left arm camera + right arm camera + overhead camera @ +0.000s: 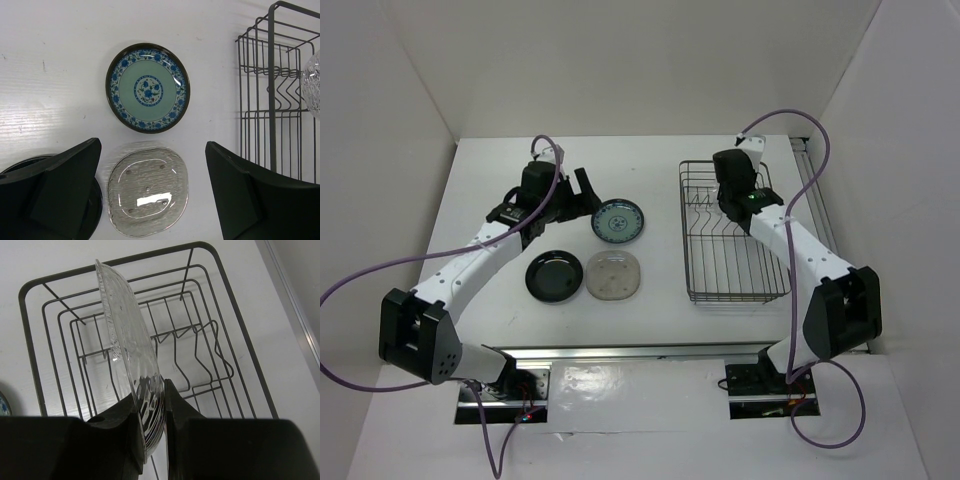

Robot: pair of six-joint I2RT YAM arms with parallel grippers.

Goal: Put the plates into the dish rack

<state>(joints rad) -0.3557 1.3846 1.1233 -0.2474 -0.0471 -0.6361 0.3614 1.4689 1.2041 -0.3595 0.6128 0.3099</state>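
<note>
Top external view: The dish rack [688,240] sits on the right half of the table [650,160]. The right end effector [725,205] is positioned over the rack's far portion. Three plates lie flat on the table to the left of the rack. The blue-green plate [618,221] is farthest back, with the black plate [554,275] and the whitish dotted plate [613,275] side by side nearer the arm bases. The left end effector [578,195] is just left of the blue-green plate.

Left wrist view: The left end effector [152,145] is spread wide and carries nothing. The whitish dotted plate [147,192] lies between its two fingers [55,190], below them on the table. The blue-green plate [147,87] lies just beyond, apart from the dotted plate. A rim of the black plate [97,200] shows beside the left-hand finger. One end of the rack [270,100] stands at the right, with part of the clear plate [312,82] at the frame edge.

Right wrist view: The right end effector [150,405] is pinching the clear plate [127,340] by its lower rim. The plate stands on edge, leaning slightly, over the rack's interior [210,335], left of the divider prongs. Whether it touches the wires cannot be determined.
</note>
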